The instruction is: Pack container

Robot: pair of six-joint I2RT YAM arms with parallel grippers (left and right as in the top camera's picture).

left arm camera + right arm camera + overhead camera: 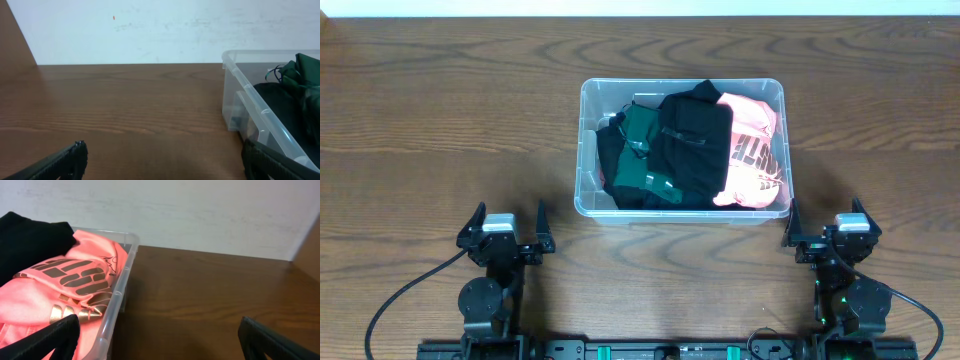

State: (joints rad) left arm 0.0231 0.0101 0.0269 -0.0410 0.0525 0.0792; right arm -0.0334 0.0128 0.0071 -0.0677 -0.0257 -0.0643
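Observation:
The container (582,150) is a large clear plastic bin at the table's middle. It holds folded clothes: a black garment (692,145), a dark green one (642,140) and a pink one with dark lettering (755,160). My left gripper (507,222) is open and empty at the front left, apart from the bin. My right gripper (829,222) is open and empty at the front right. The left wrist view shows the bin's far left corner (250,107). The right wrist view shows its rim (120,287) and the pink garment (60,290).
The wooden table (440,120) spreads around the bin. A white wall (150,30) stands behind the far edge. Black cables (395,300) run from the grippers outward toward the front edge.

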